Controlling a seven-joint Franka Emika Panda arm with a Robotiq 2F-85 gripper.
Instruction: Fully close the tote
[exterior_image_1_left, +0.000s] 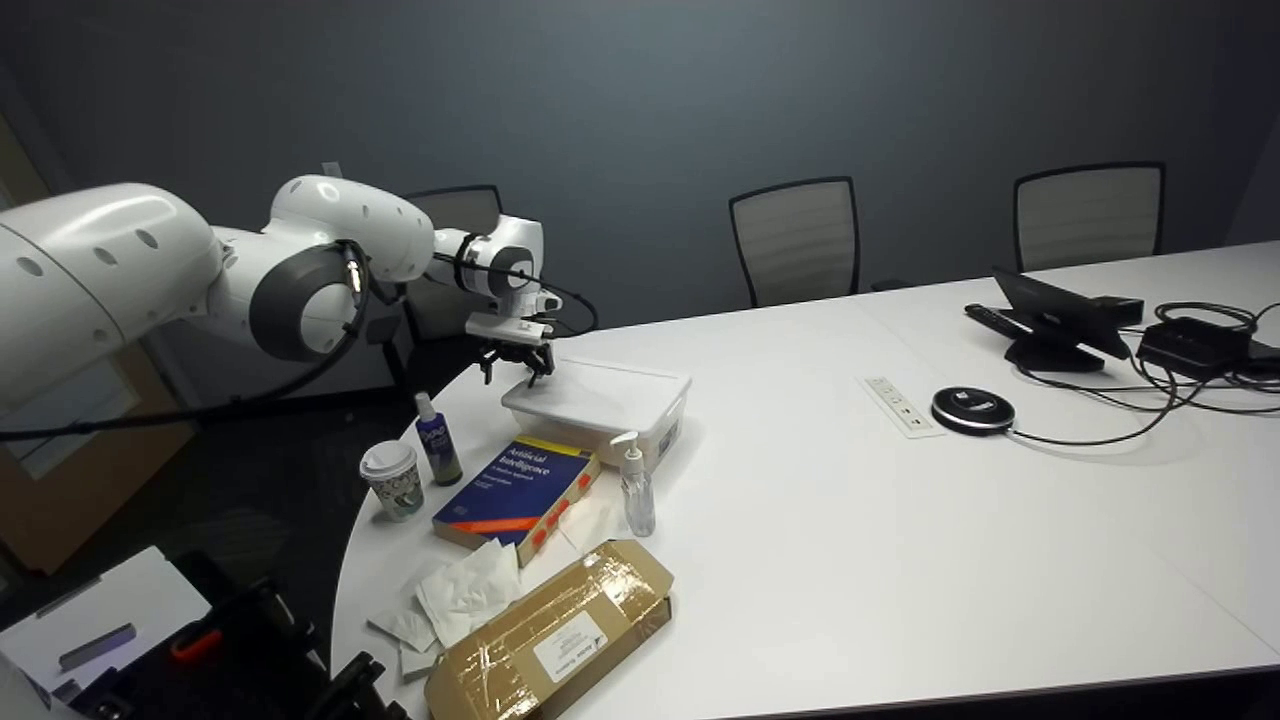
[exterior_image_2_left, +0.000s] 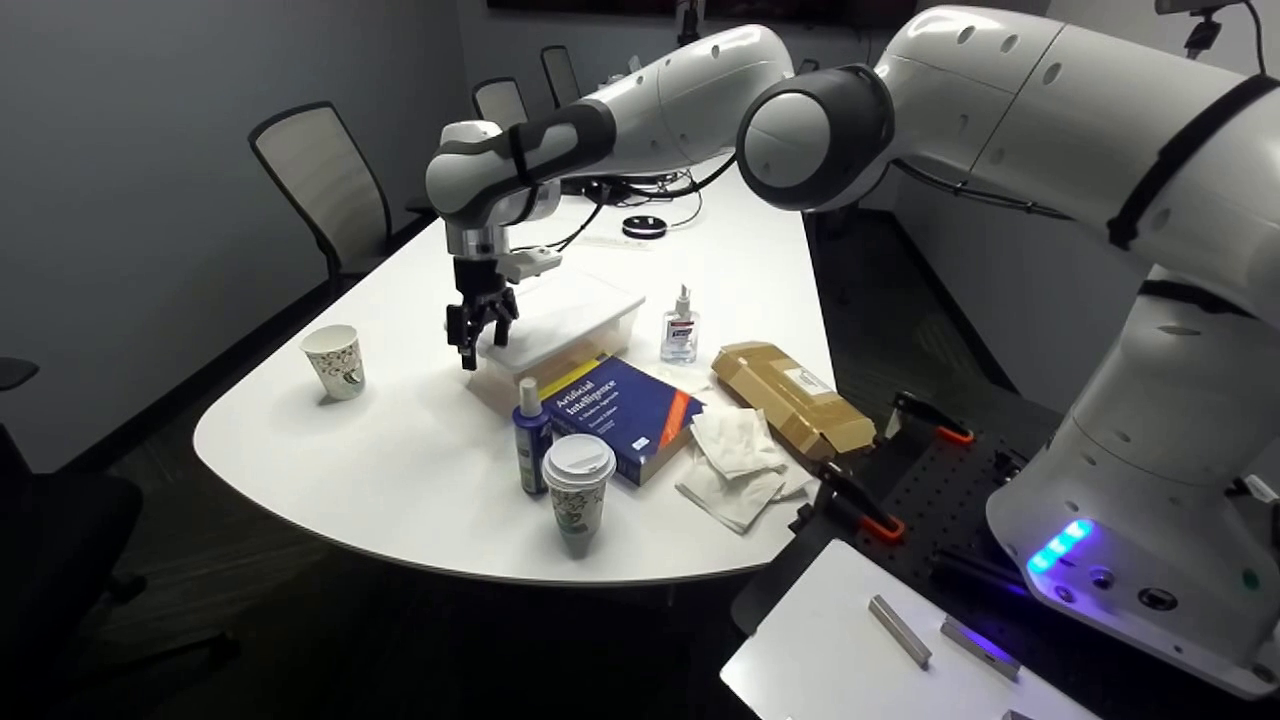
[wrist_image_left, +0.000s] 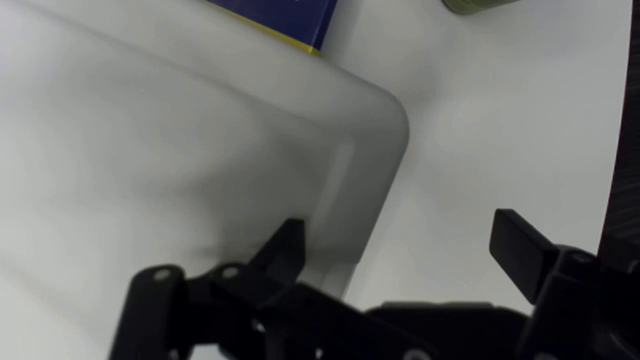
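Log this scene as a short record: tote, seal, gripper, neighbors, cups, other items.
Tote: on the white table, lid lying over it
Seal: cannot tell whether every edge is pressed fully shut
Gripper: open; in the wrist view one finger is over the lid, the other past its edge; contact unclear
Near tote: blue book, pump bottle
Cups: lidded cup, lidless cup
Other items: purple spray bottle, white napkins, brown cardboard package

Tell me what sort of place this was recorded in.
Most likely an office meeting room: a long white table, black-framed chairs beside it, and a round black device with a cable on the tabletop, perhaps a conference speakerphone.
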